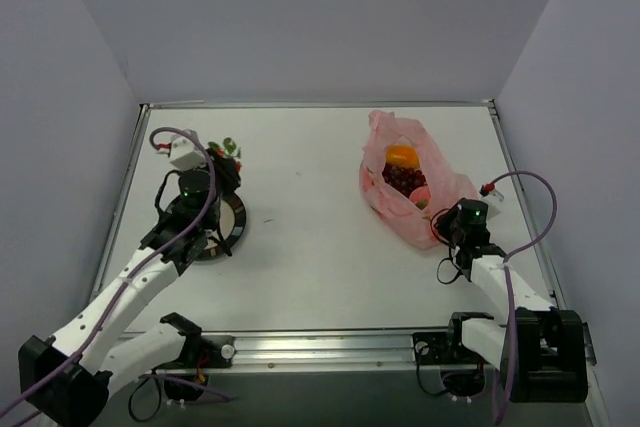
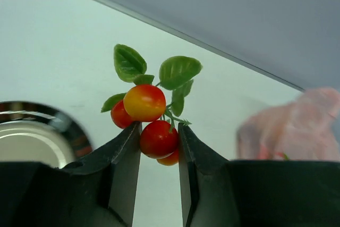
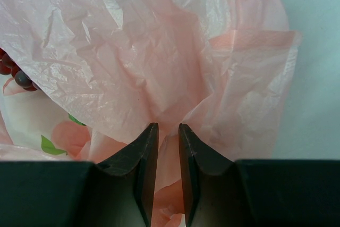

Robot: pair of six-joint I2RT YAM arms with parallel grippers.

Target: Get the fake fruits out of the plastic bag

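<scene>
1. Black fingers fill the bottom of both wrist views, so I start with them. The left gripper [image 2: 159, 130] pinches a berry sprig [image 2: 144, 104]. Its jaws press on the lowest red berry, and the other berries and the leaves [image 2: 178, 71] fan out toward 12 o'clock beyond the tips.
2. I judge this hold to be a carry. The sprig is already out of the bag [image 3: 133, 67], and the plate [image 2: 37, 111] sits at 9 o'clock of the jaws, near them but not under them.
3. The right gripper [image 3: 168, 128] is nipped on a fold of the bag, its jaws almost together with thin pink film bunched between them. I take this as an anchor, so the light bag does not drag along when a fruit is lifted out.
4. From above, the bag lies on the 3 o'clock side of the table [image 1: 300, 247] with its mouth gaping upward. An orange fruit [image 1: 401, 155] rests at the bag's 12 o'clock end, with the grapes [image 1: 405, 179] just beside it toward 6 o'clock. The right gripper holds the bag's 5 o'clock corner.
5. Seen from the right wrist, the grapes peek out at 9 o'clock, well off the line of the jaws, so only film is between the tips.
6. Seen from the left wrist, the bag is a pink blur at 3 o'clock, well apart from the left jaws.
</scene>
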